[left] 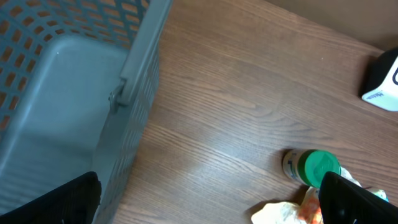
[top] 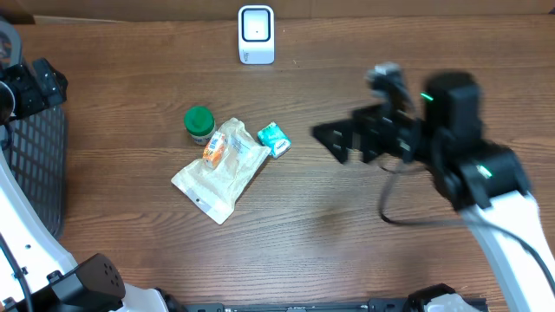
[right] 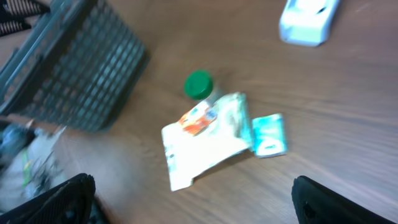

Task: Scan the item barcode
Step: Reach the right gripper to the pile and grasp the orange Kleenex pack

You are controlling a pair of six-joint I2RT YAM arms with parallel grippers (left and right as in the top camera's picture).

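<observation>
The right hand (top: 329, 143) hovers wide open and empty over the wooden surface (top: 347, 243). Ahead of its fingers a teal packet (top: 275, 139), a white pouch (top: 221, 165) and a green-capped bottle (top: 199, 124) lie together. The white barcode scanner (top: 256, 35) stands farther ahead, to its right. The left hand (left: 208, 208), also open, hangs beside the grey basket (left: 56, 74).

matt wood-grain table (top: 347, 225), perforated plastic basket (left: 56, 81), crinkly pouch (top: 221, 169).

The wood-grain surface (top: 347, 251) carries a green-capped bottle (top: 199, 123), white pouch (top: 221, 169) and teal packet (top: 274, 139) clustered just ahead of the right gripper (top: 329, 144), a white scanner (top: 257, 35) beyond, and a grey basket (top: 39, 165) farthest from it.
</observation>
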